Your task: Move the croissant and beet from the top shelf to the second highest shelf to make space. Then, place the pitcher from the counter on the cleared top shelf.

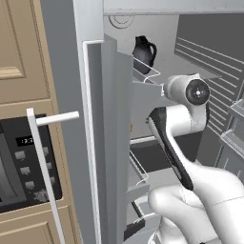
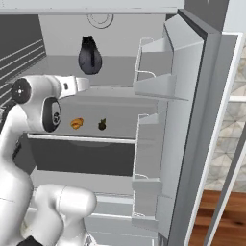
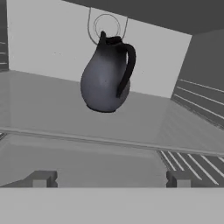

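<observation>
The dark glossy pitcher point(image 3: 107, 78) stands upright on the top shelf point(image 3: 48, 105) of the open fridge, near the back wall, with its handle to the right in the hand view. It also shows from the base cameras as the pitcher point(image 1: 144, 52) point(image 2: 90, 56). My gripper point(image 3: 110, 179) is open and empty, its fingertips point(image 3: 41, 179) just in front of the shelf's front edge, apart from the pitcher. One shelf lower, the croissant point(image 2: 77, 123) lies left of the beet point(image 2: 102, 124), side by side. The counter is in view at the lower right of the right base view.
The fridge door point(image 2: 192, 120) stands open on the right with wire-railed bins point(image 2: 156, 84). A dark drawer point(image 2: 81, 156) sits under the second shelf. A wall oven point(image 1: 24, 162) is to the left.
</observation>
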